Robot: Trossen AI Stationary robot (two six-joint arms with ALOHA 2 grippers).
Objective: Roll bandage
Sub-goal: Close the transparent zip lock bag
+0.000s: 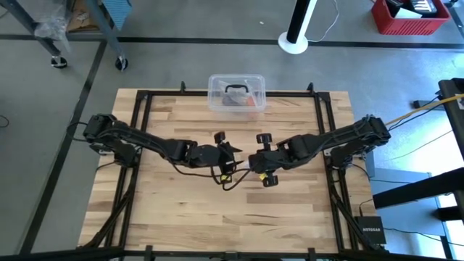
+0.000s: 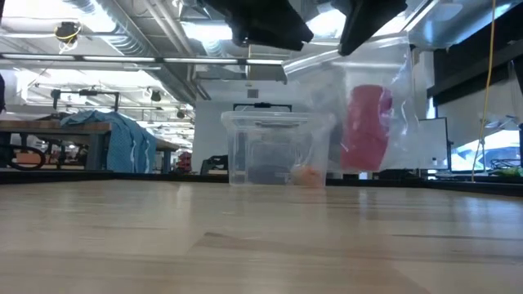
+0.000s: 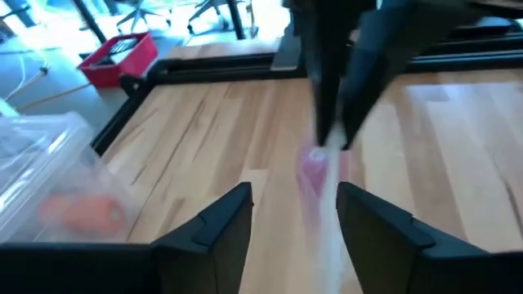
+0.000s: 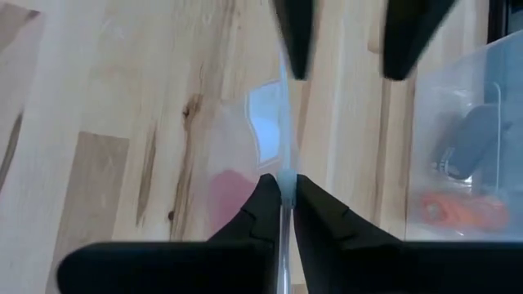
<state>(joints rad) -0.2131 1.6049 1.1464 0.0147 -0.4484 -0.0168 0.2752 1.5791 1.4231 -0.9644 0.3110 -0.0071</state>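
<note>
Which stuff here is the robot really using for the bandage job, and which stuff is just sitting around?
For the job:
- small pink-red roll of bandage, inside the bag
- small clear plastic bag, hanging above the table
- right gripper, pinching the bag's edge
- left gripper, open, facing the bag

Just sitting around:
- clear plastic box with a black handle, at the table's far edge
- wooden table

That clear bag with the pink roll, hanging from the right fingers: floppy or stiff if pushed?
Likely floppy: the clear bag hangs limp from the right gripper, pinched at its edge. The pink roll sags low inside, so it would probably swing. The film looks slick and may slip.
</note>
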